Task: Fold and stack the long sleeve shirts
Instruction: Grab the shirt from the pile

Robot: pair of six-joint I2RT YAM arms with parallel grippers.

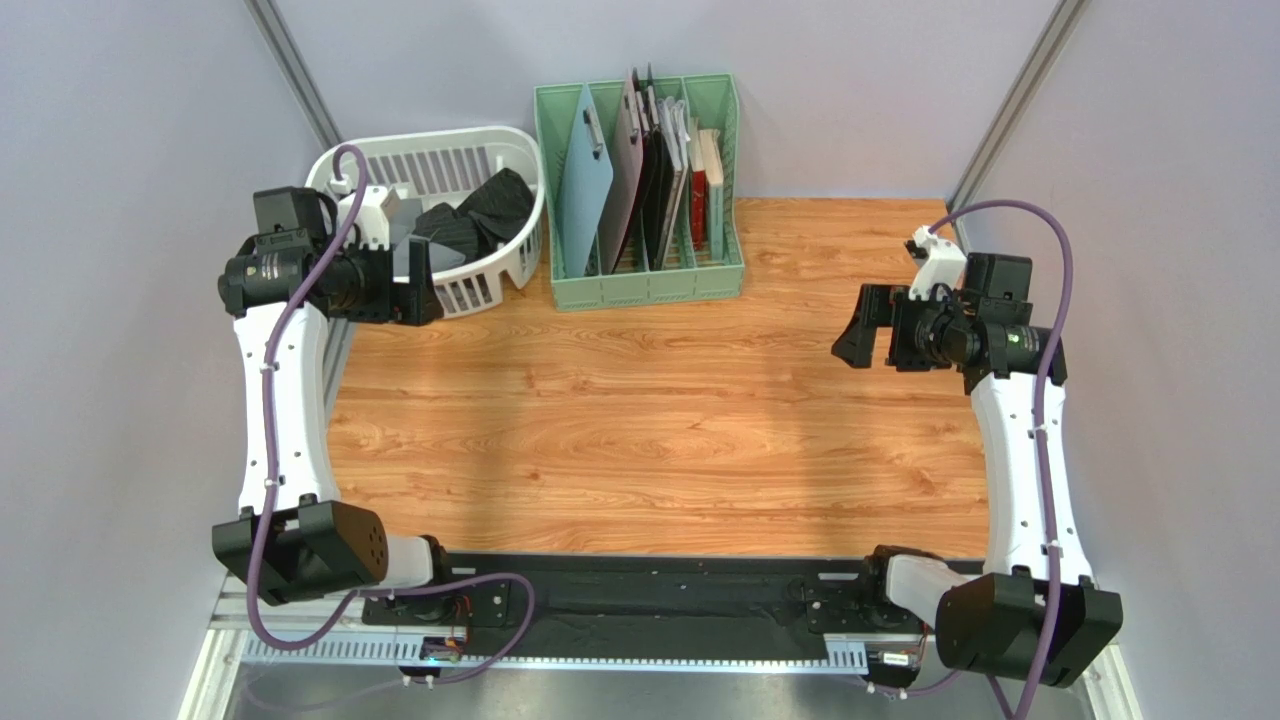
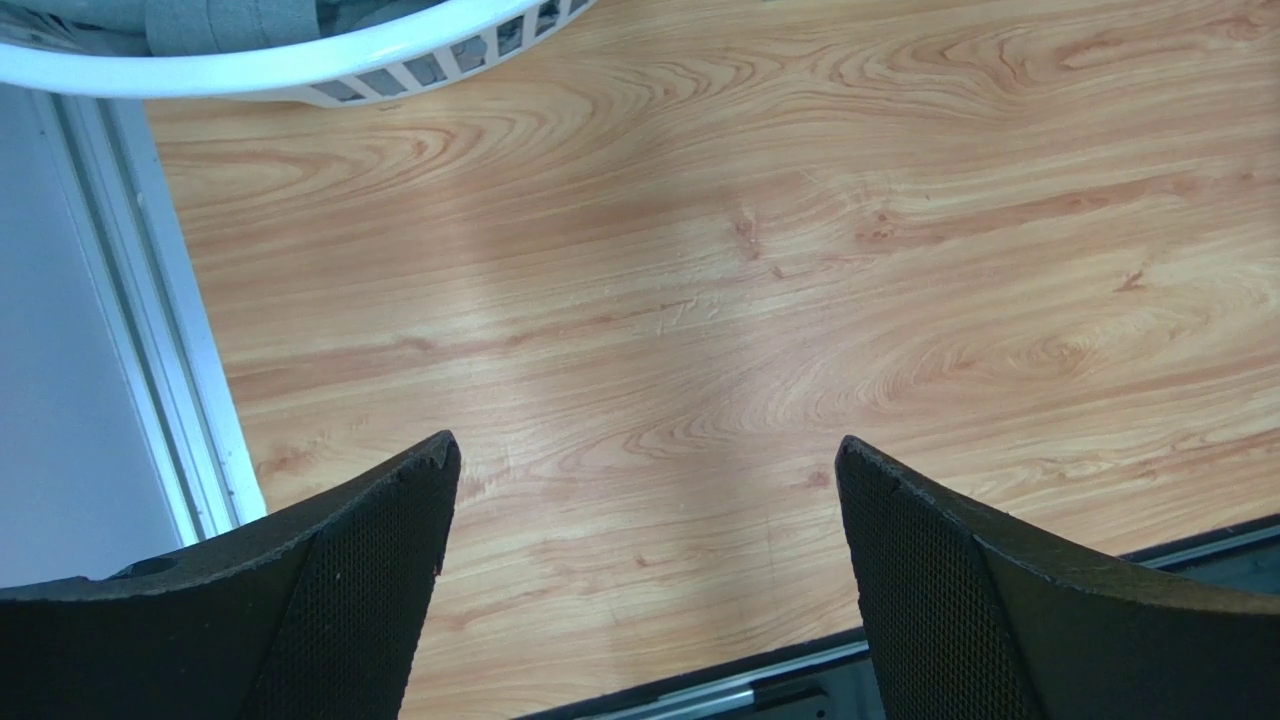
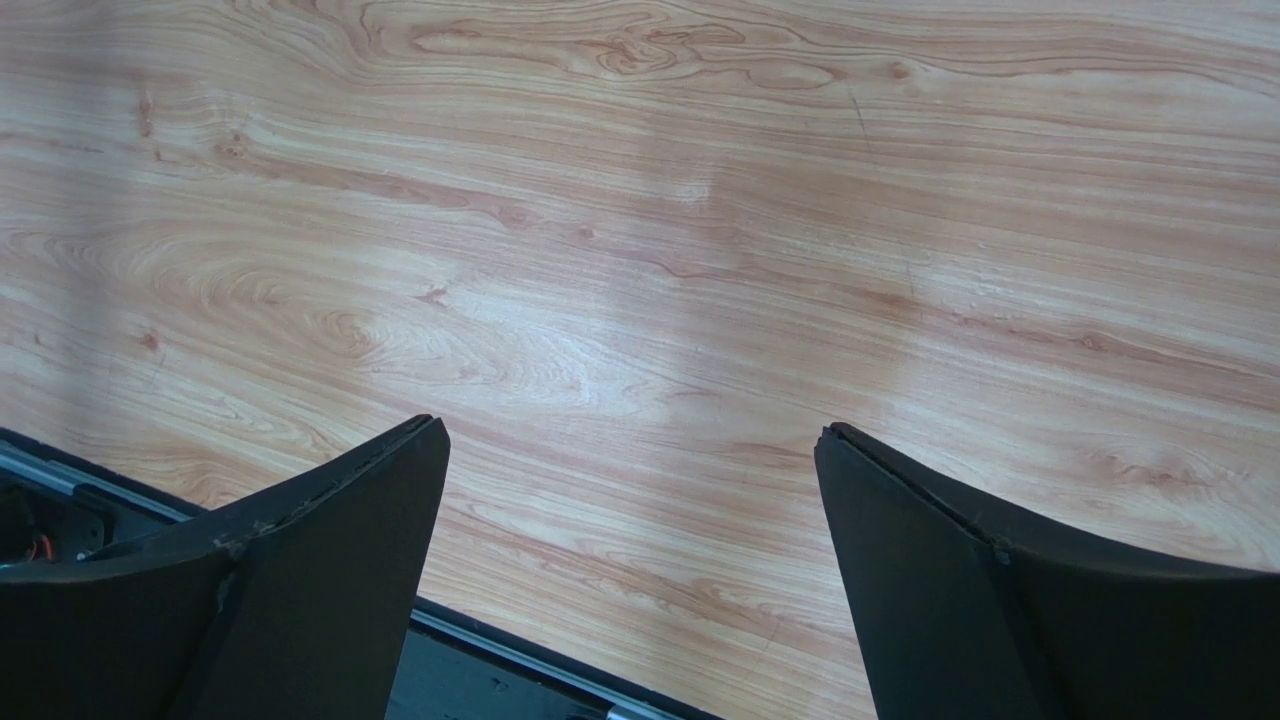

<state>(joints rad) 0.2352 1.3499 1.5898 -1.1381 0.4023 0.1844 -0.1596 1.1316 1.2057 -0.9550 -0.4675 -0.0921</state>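
Over on the left, the left gripper (image 1: 416, 284) hangs empty with its jaws spread wide, right beside the white basket (image 1: 504, 146). The long sleeve shirts (image 1: 478, 213) sit bundled inside, just beyond those jaws (no clear long axis in that heap). The right gripper (image 1: 861, 330), likewise gaping and empty, is well apart across the table (image 1: 646, 435), so I'd say the left arm is nearer.

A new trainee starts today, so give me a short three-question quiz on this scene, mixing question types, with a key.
1. True or false: the shirts lie inside the white basket.
2. In the top view, the green rack stands: A) left of the basket, B) right of the basket, C) inside the basket.
3. One word: are the left tool and the right tool open or shut?
Key: 1 true; 2 B; 3 open.
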